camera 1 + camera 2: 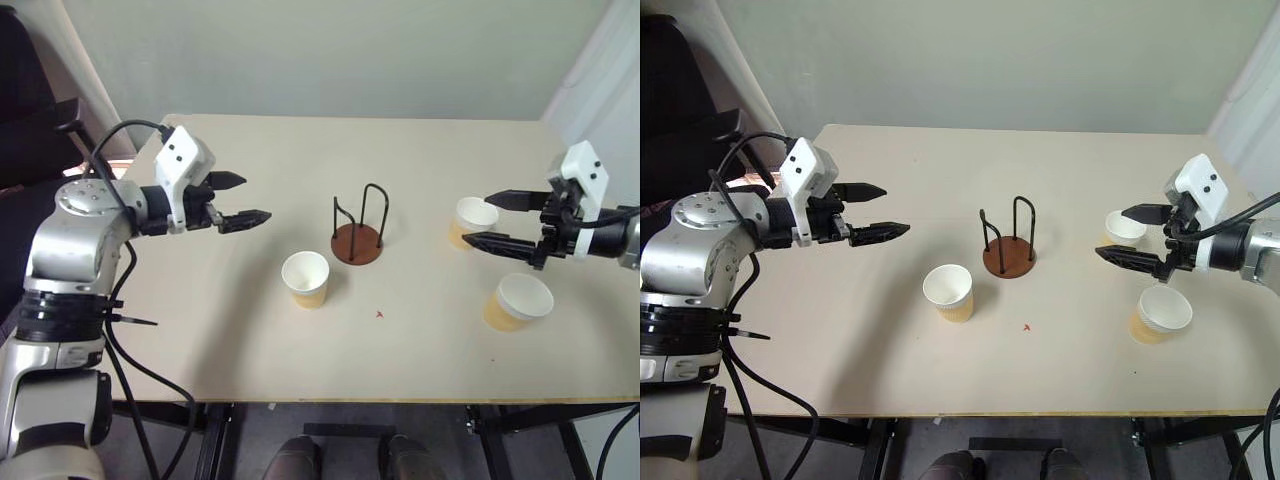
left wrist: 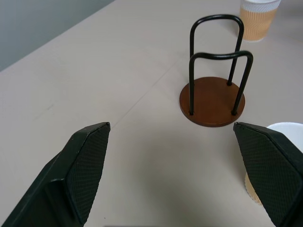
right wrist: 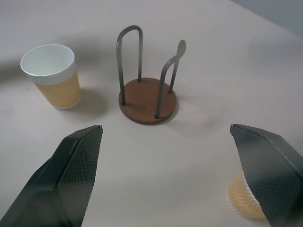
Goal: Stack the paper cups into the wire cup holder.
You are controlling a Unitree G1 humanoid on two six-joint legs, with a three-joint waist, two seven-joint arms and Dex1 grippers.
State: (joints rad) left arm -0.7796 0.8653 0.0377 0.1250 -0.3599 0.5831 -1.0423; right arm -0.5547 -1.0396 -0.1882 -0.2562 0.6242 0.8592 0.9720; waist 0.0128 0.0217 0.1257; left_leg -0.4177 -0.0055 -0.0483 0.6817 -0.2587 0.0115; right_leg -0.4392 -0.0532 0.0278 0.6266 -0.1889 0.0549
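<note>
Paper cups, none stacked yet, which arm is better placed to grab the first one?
Probably right. The right gripper hangs open beside the far right cup, another cup close by. The left gripper, also open, is farther from the middle cup.

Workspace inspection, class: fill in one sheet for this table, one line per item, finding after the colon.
Surface: beige table, small red mark.
Job's things: wire cup holder empty, upright; three paper cups upright, apart: near holder, far right, near right.
Clutter: nothing seen.
Grippers: left gripper open, empty; right gripper open, empty, by far right cup.
Cables: black cable along left arm.
Surroundings: pale wall.
</note>
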